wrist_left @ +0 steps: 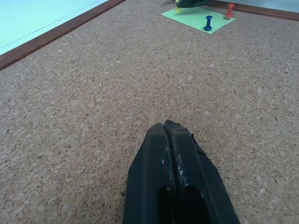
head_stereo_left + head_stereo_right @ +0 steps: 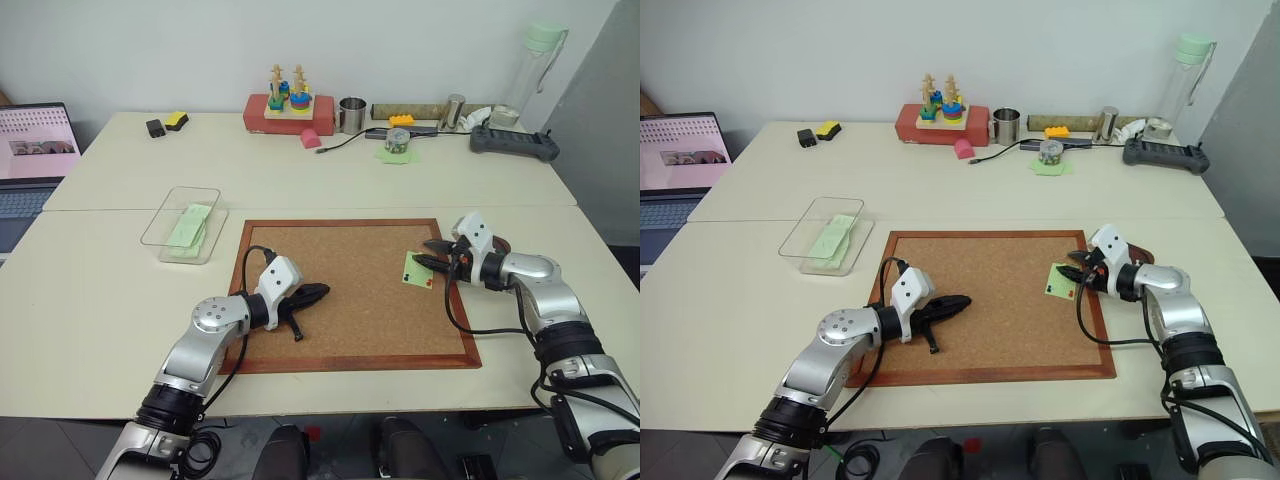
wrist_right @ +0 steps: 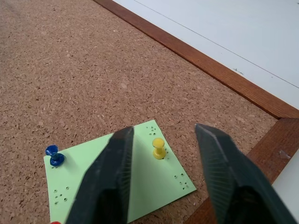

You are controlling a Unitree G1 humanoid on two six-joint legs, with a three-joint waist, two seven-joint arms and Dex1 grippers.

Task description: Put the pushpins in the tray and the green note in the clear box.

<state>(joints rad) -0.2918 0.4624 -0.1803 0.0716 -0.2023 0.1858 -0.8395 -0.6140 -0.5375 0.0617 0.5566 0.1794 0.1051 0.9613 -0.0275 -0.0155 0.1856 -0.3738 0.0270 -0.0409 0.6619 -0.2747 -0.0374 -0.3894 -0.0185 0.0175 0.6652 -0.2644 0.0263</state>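
Observation:
The green note (image 3: 154, 184) lies pinned on the cork board (image 2: 340, 300) near its right frame. Three pushpins stand in it: a yellow one (image 3: 158, 148), a blue one (image 3: 55, 156) and a red one (image 1: 230, 9). My right gripper (image 3: 164, 133) hovers low over the note, open, its fingers either side of the yellow pin and not touching it. Behind that wrist a sliver of the dark brown tray (image 2: 1143, 256) shows. My left gripper (image 2: 322, 292) rests shut and empty on the board's left part. The clear box (image 2: 152, 228) sits left of the board with green paper inside.
A laptop (image 2: 35, 160) stands at the far left. Along the table's back edge are a red block with stacking toys (image 2: 288, 108), a metal cup (image 2: 352, 114), a jar on a wrinkled green sheet (image 2: 398, 142), a dark controller (image 2: 513, 143) and a bottle (image 2: 540, 60).

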